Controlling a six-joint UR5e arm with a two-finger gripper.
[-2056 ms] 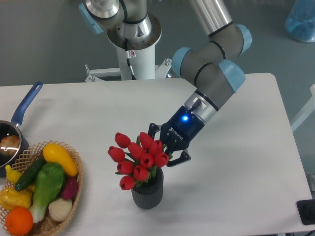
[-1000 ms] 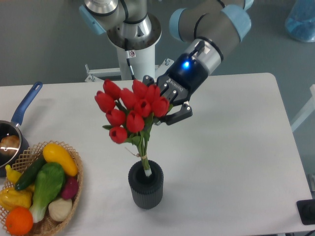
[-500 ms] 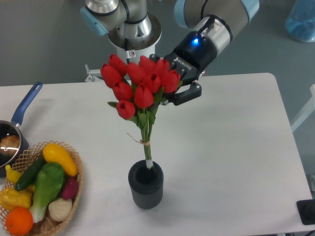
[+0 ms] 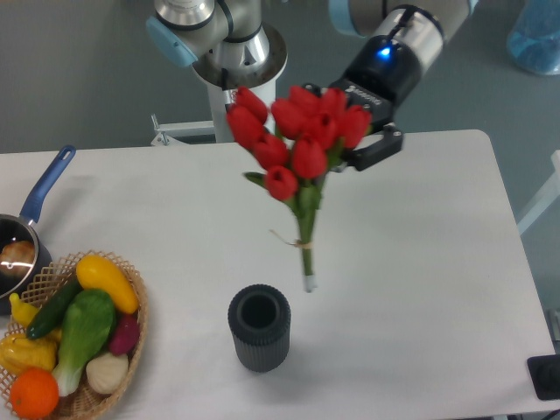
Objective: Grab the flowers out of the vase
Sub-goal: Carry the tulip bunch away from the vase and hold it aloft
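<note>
one ribbed dark vase [image 4: 259, 326] left standing empty on the table [image 4: 420, 262], one flowers [image 4: 300, 133] bunch held in the air above-right of it, stems pointed down, roughly nine buds up top, clamped by the gripper [image 4: 360, 122] behind

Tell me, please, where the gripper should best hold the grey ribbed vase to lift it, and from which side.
Probably at the ribbed side wall of the vase, with a finger on each side, coming down from above. It stands upright and empty, its mouth open, with free table around it. The gripper now holds the flowers.
</note>
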